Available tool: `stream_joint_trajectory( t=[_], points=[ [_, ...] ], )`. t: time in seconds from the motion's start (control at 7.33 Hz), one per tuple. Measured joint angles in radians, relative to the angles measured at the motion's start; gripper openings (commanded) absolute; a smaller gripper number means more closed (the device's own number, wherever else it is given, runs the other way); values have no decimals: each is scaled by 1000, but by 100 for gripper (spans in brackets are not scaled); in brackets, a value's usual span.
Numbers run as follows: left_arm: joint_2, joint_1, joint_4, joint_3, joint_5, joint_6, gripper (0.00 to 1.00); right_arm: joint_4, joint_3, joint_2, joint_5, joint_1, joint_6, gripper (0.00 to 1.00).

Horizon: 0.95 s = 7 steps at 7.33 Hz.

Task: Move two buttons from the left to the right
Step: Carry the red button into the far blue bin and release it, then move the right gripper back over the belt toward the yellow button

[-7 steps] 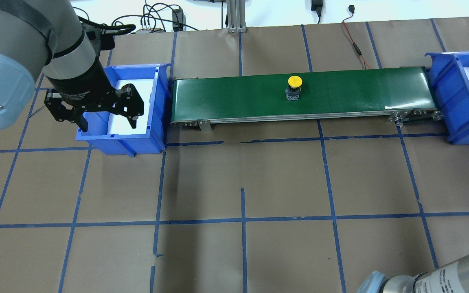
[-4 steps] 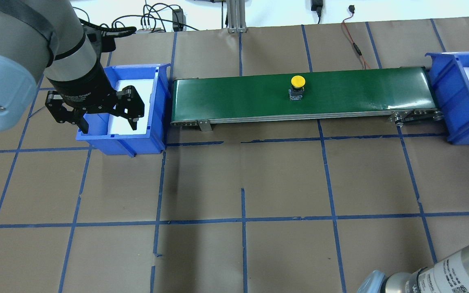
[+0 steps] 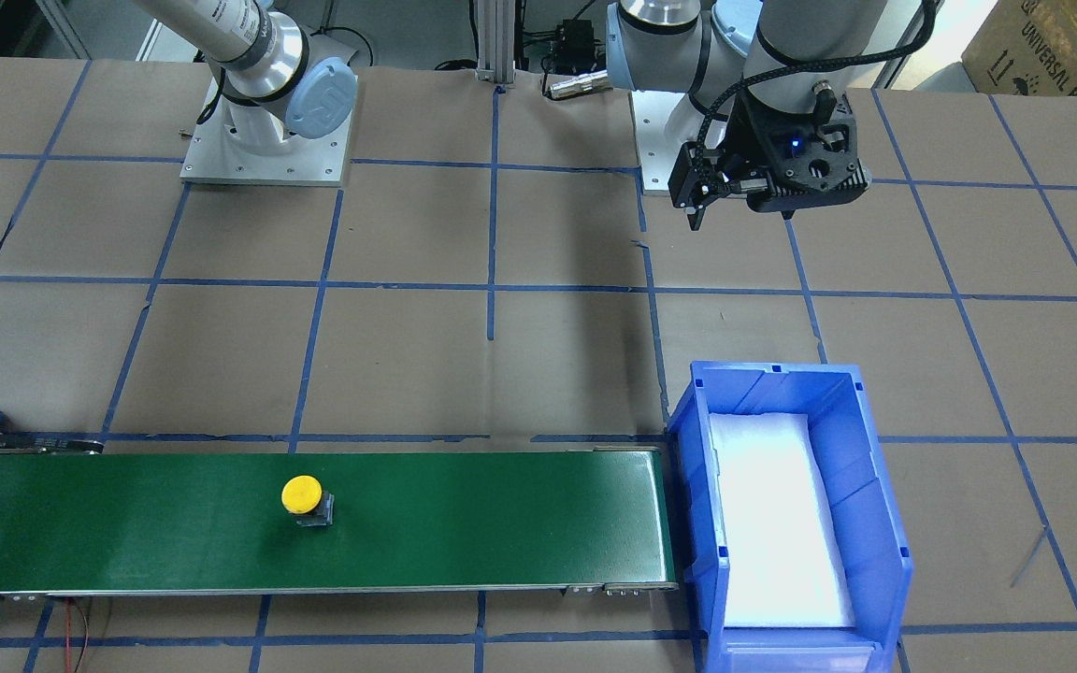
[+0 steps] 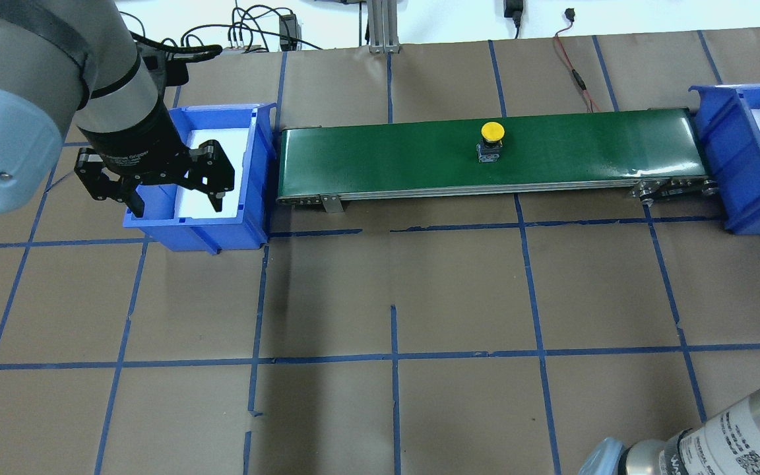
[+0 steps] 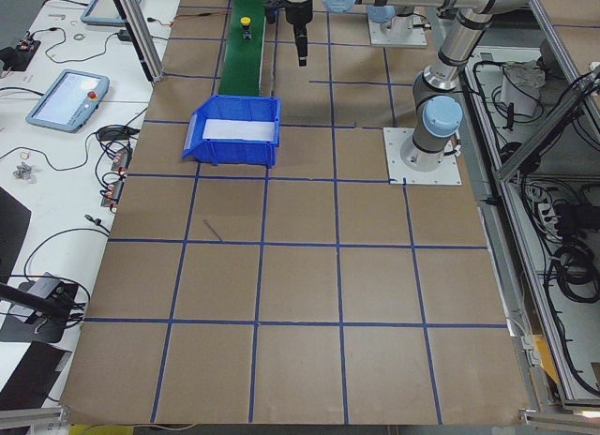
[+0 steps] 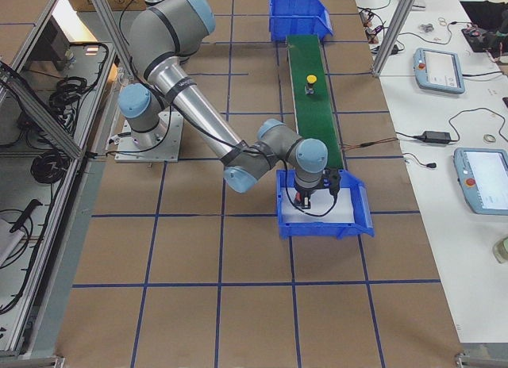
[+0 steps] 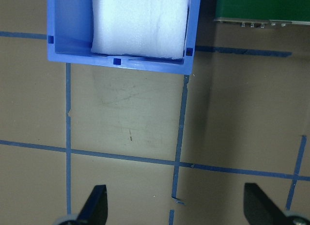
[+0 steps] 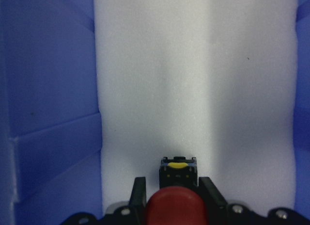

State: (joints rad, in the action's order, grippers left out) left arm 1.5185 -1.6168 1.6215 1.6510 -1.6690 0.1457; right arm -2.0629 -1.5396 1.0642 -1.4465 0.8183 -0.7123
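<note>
Right now we see the yellow button (image 4: pixel 492 132) standing upright on the green belt (image 4: pixel 386 155), cap up, a little right of the belt's middle and touching nothing else. The belt runs left to right across the far part of the table (image 4: pixel 459 297), with a blue bin just beside each end.

The red button (image 8: pixel 177 208) is in the right hand (image 8: pixel 173 181). In the right wrist view its two fingers (image 8: pixel 139 188) sit close against either side of the button. The round red cap faces the camera and the black body points down at the white foam (image 8: pixel 193 79) that lines the right bin (image 4: pixel 723 138). The right side view shows this hand lowered inside the bin's walls. We cannot tell whether the button's body touches the foam or hangs just above it.

The left hand (image 4: pixel 177 201) is spread wide and holds nothing. In its own wrist view the two fingertips (image 7: pixel 94 205) stand well apart, with bare brown table and blue tape lines between them. From overhead it only overlaps the left side of the left bin (image 4: pixel 258 165). The wrist view places that bin ahead of the fingers, not beneath them, so the hand is over the table on the near side of the bin. We see only a white foam liner inside that bin
</note>
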Motion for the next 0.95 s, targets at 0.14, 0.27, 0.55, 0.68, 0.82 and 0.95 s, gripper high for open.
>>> stream_joint_trajectory(
  t=[0.14,0.27,0.55,0.68,0.82,0.95],
  points=[
    [0,0,0,0,0,0,100,-6,-6,5,-25,0,-2,100],
    [0,0,0,0,0,0,100,-7,-6,22,-60,-1,-3,100],
    [0,0,0,0,0,0,100,13,-6,109,-89,-1,-1,100],
    [0,0,0,0,0,1,100,57,-7,178,-95,1,1,100],
    [0,0,0,0,0,0,100,110,-8,245,-99,13,10,100],
    [0,0,0,0,0,0,100,153,-11,292,-100,51,36,100]
  ],
)
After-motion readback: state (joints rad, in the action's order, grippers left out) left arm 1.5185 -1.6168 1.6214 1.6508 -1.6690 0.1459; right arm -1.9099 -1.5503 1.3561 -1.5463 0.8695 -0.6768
